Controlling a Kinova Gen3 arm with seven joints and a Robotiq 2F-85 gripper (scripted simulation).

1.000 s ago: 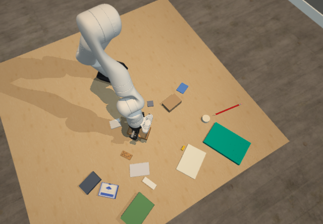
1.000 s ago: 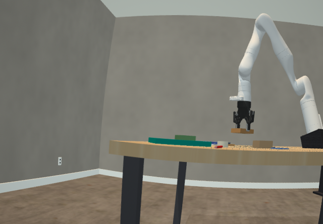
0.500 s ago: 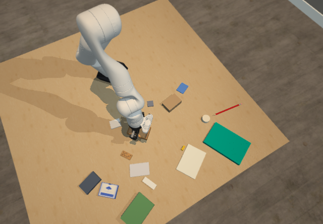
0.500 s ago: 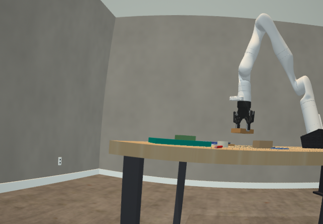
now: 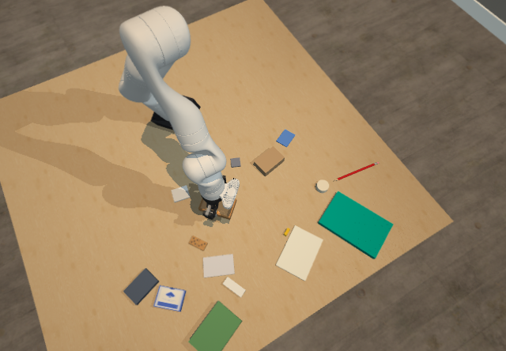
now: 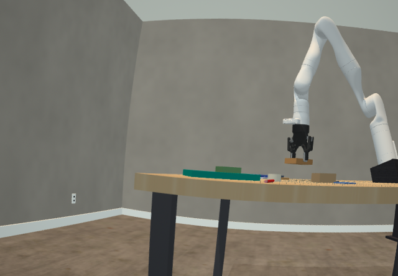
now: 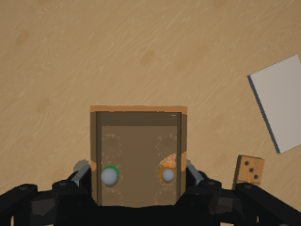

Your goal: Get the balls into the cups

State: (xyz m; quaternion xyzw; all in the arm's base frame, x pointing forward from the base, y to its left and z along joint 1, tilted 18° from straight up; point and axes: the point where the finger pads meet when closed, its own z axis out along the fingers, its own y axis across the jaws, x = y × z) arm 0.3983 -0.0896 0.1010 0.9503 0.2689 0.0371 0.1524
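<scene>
- I see the wooden puzzle point(image 7: 138, 155) held off the table point(image 6: 224, 189), roughly level in the exterior view, with clear air between its underside and the table top.
- Through its cover, the wrist view shows the large ball point(image 7: 109, 176) sitting in the green cup point(image 7: 114, 170) on the left and the small ball point(image 7: 167, 175) in the orange cup point(image 7: 162, 170) on the right, both about midway along the puzzle's length.
- The gripper point(image 7: 139, 181) clamps the puzzle across its width; one finger presses each long side, level with the two cups. The fingers stand fairly wide because the puzzle fills the gap.
- The arm point(image 6: 301, 83) comes down almost vertically onto the puzzle, forward of its black base point(image 6: 385, 171).
- Below and to the right in the wrist view, a brown dotted tile point(image 7: 249, 170) lies on the table, with a pale grey card point(image 7: 279, 101) beyond it.
- From the top view I note, well apart from the puzzle, a brown box point(image 5: 268, 160), a small grey square point(image 5: 235, 162), a blue card point(image 5: 285, 137), a red pencil point(image 5: 355, 171), a white disc point(image 5: 322, 185), a teal board point(image 5: 355, 224) and a cream sheet point(image 5: 299, 251).
</scene>
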